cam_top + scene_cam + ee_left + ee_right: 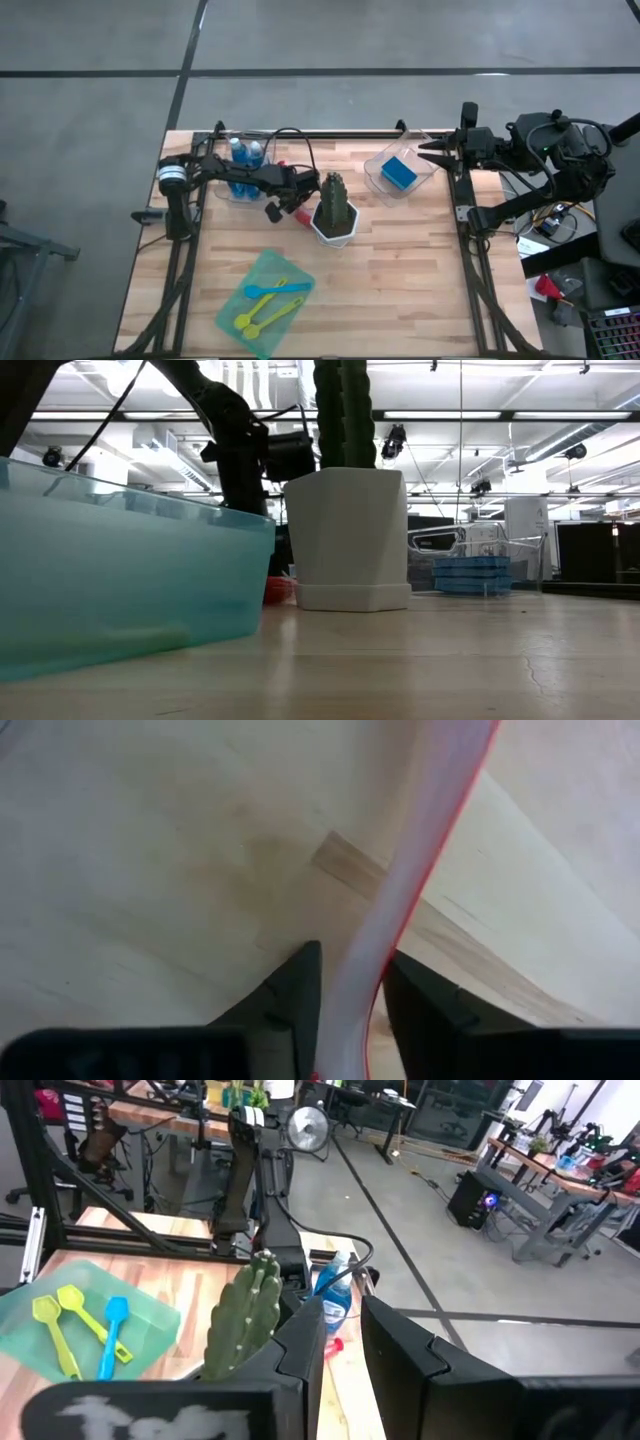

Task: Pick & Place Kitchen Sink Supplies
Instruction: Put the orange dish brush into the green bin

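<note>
My left gripper [290, 210] is beside the white pot of the cactus [335, 205], on its left, closing on the red brush [301, 212]. In the left wrist view the brush's pale red-edged handle [430, 830] runs forward over the wood. Blue bottles [245, 158] stand in a clear bin at the far left. A blue sponge [399, 172] lies in a clear bin at the far right, and my right gripper [435, 152] hovers open beside it. Blue, yellow and lime brushes [268, 300] lie in the green bin [262, 320]. My left gripper is closing on the red brush's handle [352, 990] between its two fingers [295, 985], which slant down toward the table. The handle runs forward out of the gap, along the fingers. A red end [278, 590] shows low by the pot's foot; whether it touches the table cannot be told.
The cactus in its white pot [347, 540] stands right next to my left gripper. The green bin [120, 560] fills the near left of the low view. Bare wood lies between the pot and the table's near right corner [400, 290].
</note>
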You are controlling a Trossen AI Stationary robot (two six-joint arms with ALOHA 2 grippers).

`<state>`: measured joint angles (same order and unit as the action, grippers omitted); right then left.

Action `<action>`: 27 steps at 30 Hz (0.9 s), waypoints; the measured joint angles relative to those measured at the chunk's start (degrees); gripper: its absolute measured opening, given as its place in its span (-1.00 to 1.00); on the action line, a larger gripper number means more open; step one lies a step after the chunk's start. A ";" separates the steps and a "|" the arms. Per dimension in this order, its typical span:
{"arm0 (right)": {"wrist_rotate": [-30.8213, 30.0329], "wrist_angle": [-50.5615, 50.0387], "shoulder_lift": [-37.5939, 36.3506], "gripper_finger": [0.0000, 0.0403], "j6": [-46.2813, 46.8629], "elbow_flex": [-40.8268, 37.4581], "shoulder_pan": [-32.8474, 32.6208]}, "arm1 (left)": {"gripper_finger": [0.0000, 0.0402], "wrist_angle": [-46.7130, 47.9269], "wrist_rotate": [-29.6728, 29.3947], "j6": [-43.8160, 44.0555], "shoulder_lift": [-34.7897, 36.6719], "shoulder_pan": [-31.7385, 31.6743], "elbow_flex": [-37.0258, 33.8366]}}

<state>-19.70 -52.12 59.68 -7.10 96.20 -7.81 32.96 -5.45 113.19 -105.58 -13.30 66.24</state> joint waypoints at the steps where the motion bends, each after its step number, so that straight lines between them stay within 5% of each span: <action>1: 0.00 0.00 0.00 -0.67 -0.02 0.00 0.00 | -0.50 -0.18 -0.07 -0.47 0.03 0.00 0.00; 5: 0.02 0.14 -0.02 -0.67 -0.03 0.00 0.00 | -0.78 -1.13 -0.11 -2.66 0.15 0.02 0.07; 27: -0.03 1.86 0.15 -0.67 -0.66 0.00 -0.04 | -0.79 -6.89 -13.16 -9.59 10.01 -1.09 0.04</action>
<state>-19.73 -50.25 59.83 -7.76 96.20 -7.86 26.07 -18.61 103.60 -95.57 -14.39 66.28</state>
